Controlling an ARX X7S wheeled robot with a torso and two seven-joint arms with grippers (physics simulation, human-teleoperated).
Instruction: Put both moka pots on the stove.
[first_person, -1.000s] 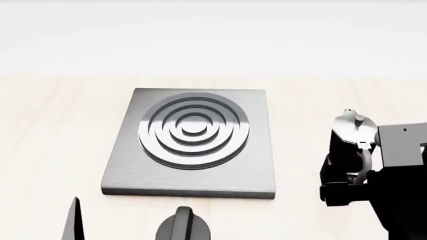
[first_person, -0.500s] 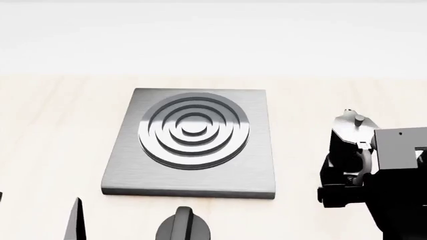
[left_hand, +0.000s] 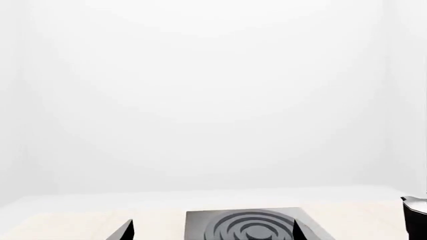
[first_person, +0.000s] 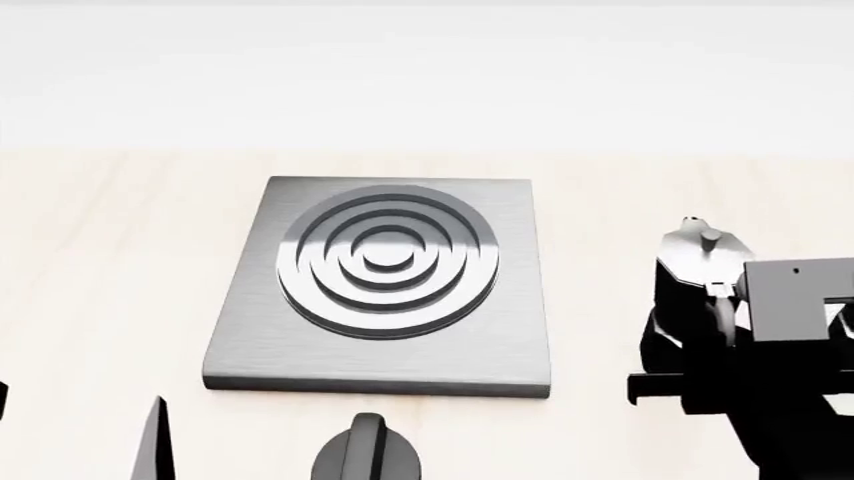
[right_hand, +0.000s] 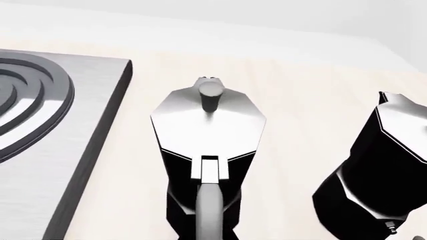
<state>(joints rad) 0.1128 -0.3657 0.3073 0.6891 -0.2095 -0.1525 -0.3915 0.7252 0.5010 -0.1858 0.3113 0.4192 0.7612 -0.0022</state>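
At right of the head view, on the counter (first_person: 107, 250) beside the stove (first_person: 387, 290), a moka pot (first_person: 694, 275) stands upright, handle toward the right gripper (first_person: 694, 385); finger state indeterminate. Black faceted body, silver lid. Second pot (right_hand: 373, 170) alongside.

Stove (first_person: 254, 330): brushed grey metal, matt sheen. Moka pots (right_hand: 208, 150): glossy black bodies, polished silver lids. Table (first_person: 107, 250): pale wood.

From the head we look forward and down on the stove (first_person: 380, 285). Our left wrist camera sits low and faces level, catching the stove's far part. Our right wrist camera hangs close above a moka pot (right_hand: 208, 150), sharing the stove's edge
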